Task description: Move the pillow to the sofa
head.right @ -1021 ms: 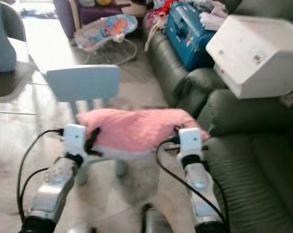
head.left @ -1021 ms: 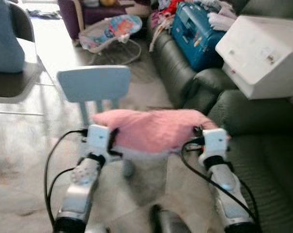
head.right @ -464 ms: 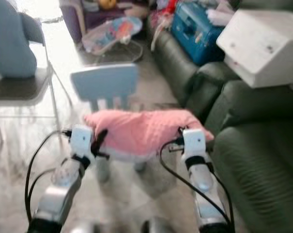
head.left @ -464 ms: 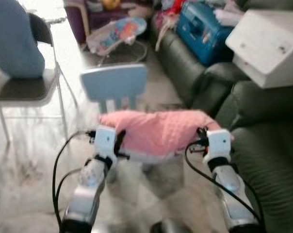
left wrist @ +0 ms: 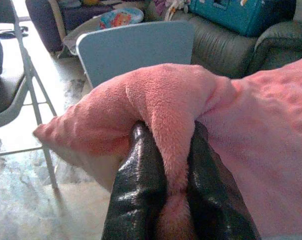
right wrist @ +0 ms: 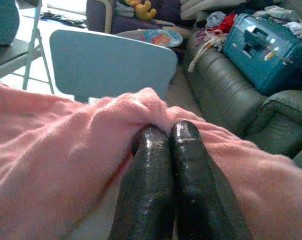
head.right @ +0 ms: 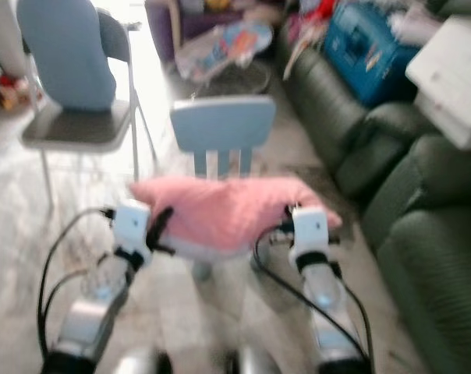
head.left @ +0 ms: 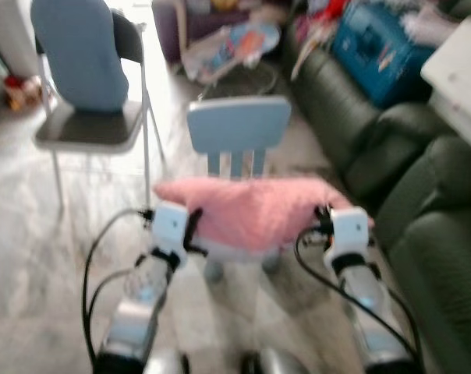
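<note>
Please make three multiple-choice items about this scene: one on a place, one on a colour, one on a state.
1. Where is the sofa relative to the robot?
A. on its right
B. on its left
C. behind the folding chair

2. What colour is the pillow?
A. white
B. pink
C. blue

3. How is the pillow held?
A. lying on the floor
B. by one gripper alone
C. pinched at both ends by the two grippers

Key: 1 A, the dark green sofa runs along the right of the eye views. 2 B, its cloth is pink. 3 C, the left gripper and the right gripper each clamp a fold of it.
</note>
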Available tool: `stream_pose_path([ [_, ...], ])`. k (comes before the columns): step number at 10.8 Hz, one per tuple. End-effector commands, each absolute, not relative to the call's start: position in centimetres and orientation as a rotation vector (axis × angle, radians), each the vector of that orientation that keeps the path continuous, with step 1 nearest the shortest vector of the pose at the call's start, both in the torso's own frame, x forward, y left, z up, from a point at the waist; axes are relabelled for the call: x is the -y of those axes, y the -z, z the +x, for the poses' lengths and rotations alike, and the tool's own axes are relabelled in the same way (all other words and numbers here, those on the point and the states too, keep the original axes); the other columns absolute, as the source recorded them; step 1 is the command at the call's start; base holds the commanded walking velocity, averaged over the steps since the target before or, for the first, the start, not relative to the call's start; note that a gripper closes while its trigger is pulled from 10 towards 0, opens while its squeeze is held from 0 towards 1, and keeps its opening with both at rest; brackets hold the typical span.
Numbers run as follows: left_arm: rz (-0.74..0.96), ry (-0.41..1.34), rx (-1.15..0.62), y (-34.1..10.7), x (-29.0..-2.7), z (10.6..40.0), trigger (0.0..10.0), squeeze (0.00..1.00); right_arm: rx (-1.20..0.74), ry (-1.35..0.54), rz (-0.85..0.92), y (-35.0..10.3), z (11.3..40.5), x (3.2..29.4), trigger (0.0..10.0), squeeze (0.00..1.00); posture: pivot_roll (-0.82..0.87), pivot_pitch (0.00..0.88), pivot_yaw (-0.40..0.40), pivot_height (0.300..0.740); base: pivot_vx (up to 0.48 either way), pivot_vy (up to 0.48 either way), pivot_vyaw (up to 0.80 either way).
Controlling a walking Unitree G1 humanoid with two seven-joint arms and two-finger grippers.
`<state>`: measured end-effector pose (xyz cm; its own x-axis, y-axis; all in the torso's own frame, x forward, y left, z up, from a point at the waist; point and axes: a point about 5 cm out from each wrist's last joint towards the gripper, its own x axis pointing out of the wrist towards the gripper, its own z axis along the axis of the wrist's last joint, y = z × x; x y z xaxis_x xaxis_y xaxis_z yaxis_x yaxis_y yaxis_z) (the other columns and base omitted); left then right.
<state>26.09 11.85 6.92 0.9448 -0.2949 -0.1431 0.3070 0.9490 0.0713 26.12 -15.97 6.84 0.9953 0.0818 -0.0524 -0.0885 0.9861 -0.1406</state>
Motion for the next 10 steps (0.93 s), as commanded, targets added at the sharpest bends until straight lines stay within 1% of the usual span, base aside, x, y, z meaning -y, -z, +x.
stream_pose_path([
  [1,0.106,0.314,-0.092,-7.62,-11.56,26.29,10.0,0.0,-0.027,-0.076,-0.152,-7.25,26.19,16.26,10.0,0.0,-0.03,0.086,-0.075,0.74,0.0,0.0,0.0],
  [10,0.059,0.368,-0.071,-7.99,-11.28,26.19,10.0,0.0,-0.039,-0.078,-0.153,-7.02,26.2,16.2,10.0,0.0,-0.03,0.094,-0.074,0.74,0.0,0.0,-0.8],
])
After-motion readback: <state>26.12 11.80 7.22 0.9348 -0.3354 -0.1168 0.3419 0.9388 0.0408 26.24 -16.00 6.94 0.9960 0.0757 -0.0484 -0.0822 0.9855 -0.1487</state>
